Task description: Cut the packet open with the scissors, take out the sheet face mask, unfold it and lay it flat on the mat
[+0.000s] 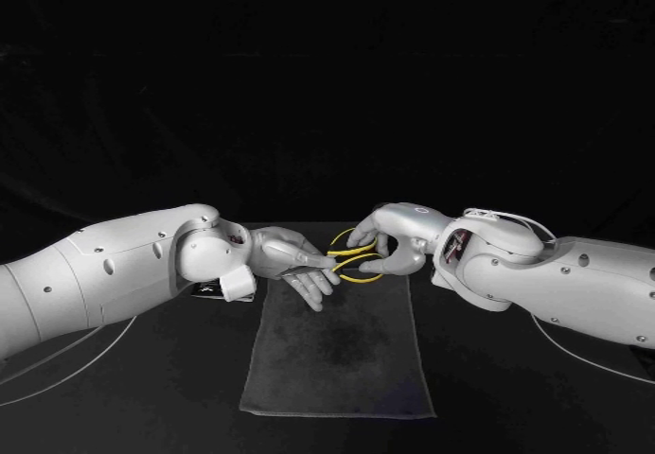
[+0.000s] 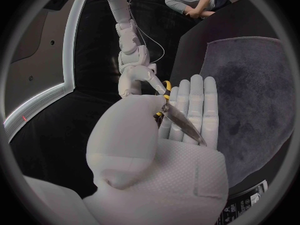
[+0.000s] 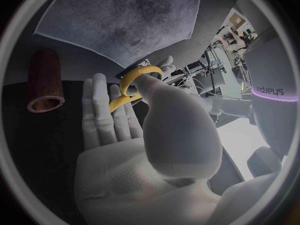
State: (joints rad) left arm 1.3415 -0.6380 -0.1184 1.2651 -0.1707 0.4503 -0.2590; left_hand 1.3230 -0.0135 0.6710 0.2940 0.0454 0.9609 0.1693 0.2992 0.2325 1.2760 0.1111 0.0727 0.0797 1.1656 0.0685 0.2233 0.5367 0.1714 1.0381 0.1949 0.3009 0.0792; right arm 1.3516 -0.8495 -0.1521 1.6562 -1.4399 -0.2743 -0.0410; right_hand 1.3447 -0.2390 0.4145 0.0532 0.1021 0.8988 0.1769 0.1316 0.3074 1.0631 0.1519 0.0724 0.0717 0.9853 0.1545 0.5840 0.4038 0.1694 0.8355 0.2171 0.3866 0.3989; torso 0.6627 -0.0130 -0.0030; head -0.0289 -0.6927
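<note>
Fingers (image 2: 199,102) of the left hand (image 1: 291,259) lay straight beneath the blades of the scissors (image 1: 358,267), thumb pressing them down, while the right hand (image 1: 386,238) hooked the yellow handles over the far end of the mat (image 1: 334,378); stiff, light, slick steel was probably best gripped by those loops.

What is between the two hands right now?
The scissors: the head view shows their yellow handles in the right hand, the left wrist view their blades lying across the fingers of the left hand.
</note>
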